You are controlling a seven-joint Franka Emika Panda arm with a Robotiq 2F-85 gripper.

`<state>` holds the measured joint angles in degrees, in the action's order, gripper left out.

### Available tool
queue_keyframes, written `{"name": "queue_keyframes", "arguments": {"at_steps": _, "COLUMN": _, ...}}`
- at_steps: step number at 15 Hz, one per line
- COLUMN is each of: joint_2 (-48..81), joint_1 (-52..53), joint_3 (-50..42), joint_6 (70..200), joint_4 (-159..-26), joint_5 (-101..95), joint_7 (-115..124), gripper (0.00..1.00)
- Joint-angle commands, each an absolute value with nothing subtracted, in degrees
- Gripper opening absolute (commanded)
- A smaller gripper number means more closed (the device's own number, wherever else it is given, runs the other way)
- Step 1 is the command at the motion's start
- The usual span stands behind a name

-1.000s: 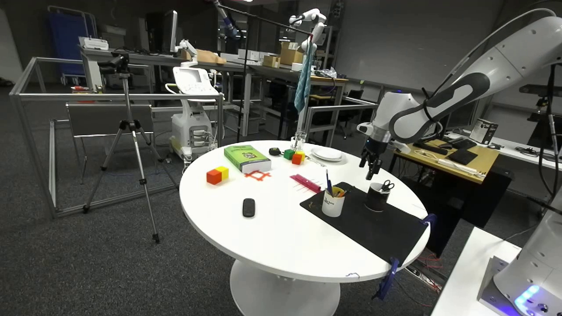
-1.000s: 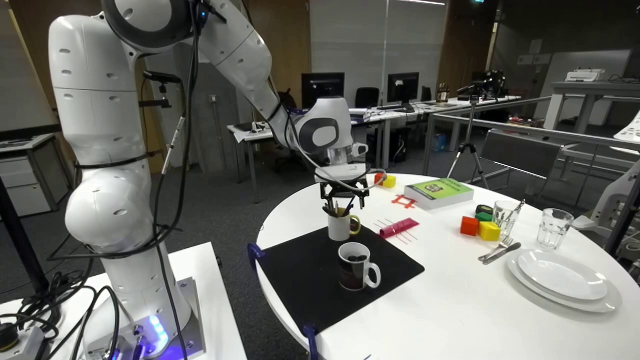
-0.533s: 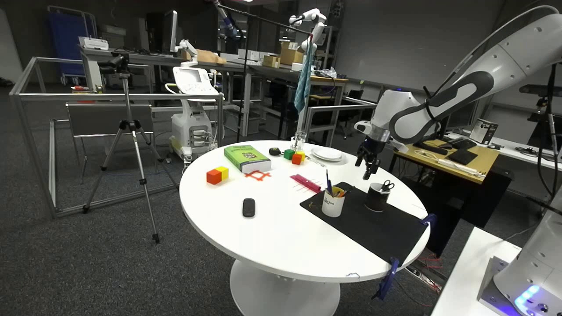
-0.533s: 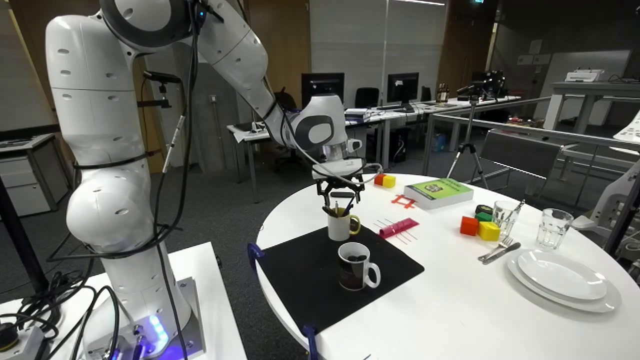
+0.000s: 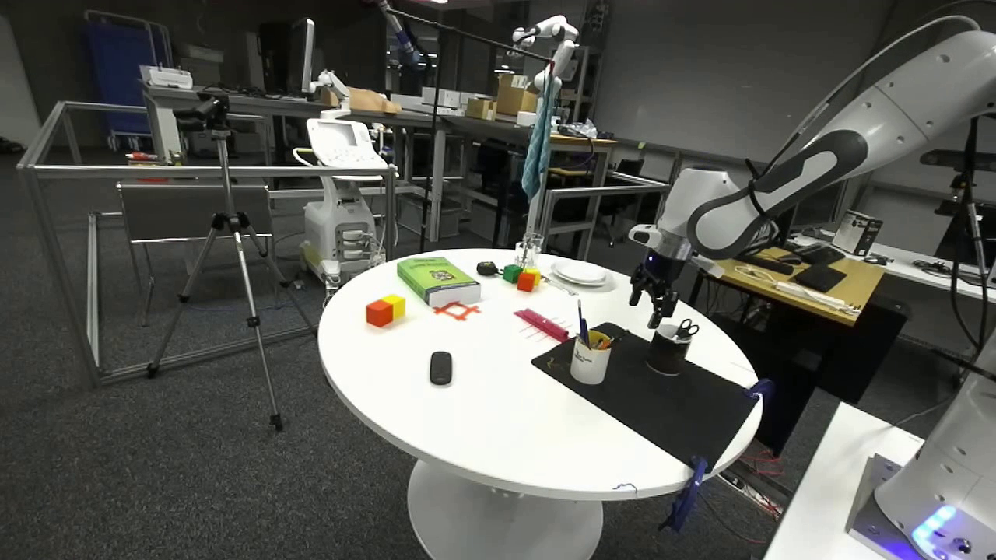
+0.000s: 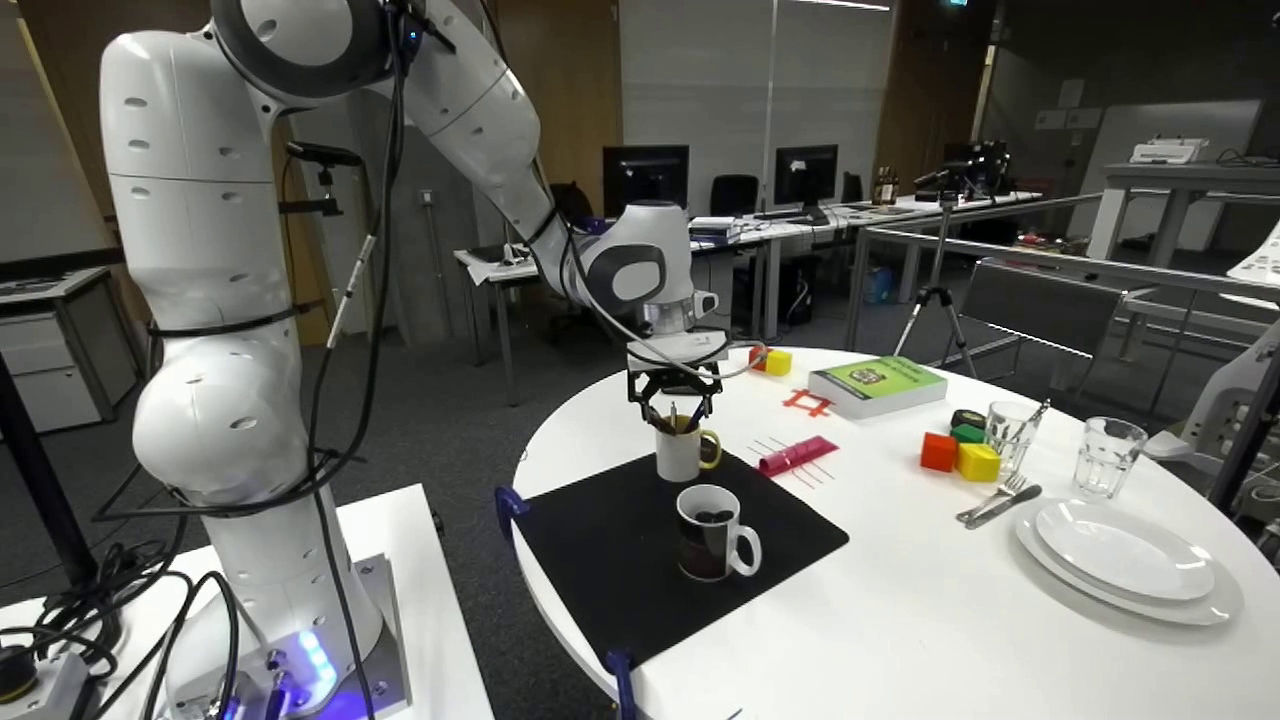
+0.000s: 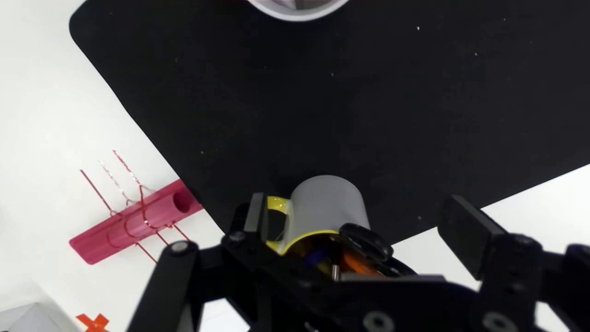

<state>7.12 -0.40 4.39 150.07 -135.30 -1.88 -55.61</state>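
My gripper (image 6: pixel 676 410) points down above the black mat, its jaws wide apart with nothing gripped. In an exterior view it stands over the white mug (image 6: pixel 677 460) with yellow inside and handle, overlapping the pens; in an exterior view its fingers (image 5: pixel 654 319) appear above the dark mug (image 5: pixel 667 356). The wrist view has the white mug (image 7: pixel 328 200) low between the fingers, upright, its lower part hidden by my gripper. A black loop (image 7: pixel 366 242) and an orange item stick out of it. Scissors (image 5: pixel 688 328) stand in the dark mug. Contact cannot be told.
The black mat (image 6: pixel 610 570) is clamped to the round white table by blue clamps (image 5: pixel 686 498). A pink tube piece (image 7: pixel 133 226) lies beside the mat. Further off are a green book (image 6: pixel 878 383), coloured cubes (image 6: pixel 938 451), glasses (image 6: pixel 1107 455), cutlery, stacked plates (image 6: pixel 1125 545) and a black case (image 5: pixel 441 368).
My gripper moved slightly sideways and came down a little over the last second. It stayed open. The mugs and other objects have not moved.
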Motion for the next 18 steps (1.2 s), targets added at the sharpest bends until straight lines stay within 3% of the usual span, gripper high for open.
{"name": "queue_keyframes", "arguments": {"at_steps": 1, "joint_2": 6.0, "joint_1": -1.6, "joint_3": 5.8, "joint_6": 151.0, "joint_4": -136.9, "joint_5": 3.9, "joint_7": -65.7, "gripper": 1.0}}
{"name": "queue_keyframes", "arguments": {"at_steps": 18, "joint_2": 9.3, "joint_1": -1.1, "joint_3": 7.4, "joint_6": 150.5, "joint_4": -136.3, "joint_5": 13.7, "joint_7": -91.6, "gripper": 1.0}}
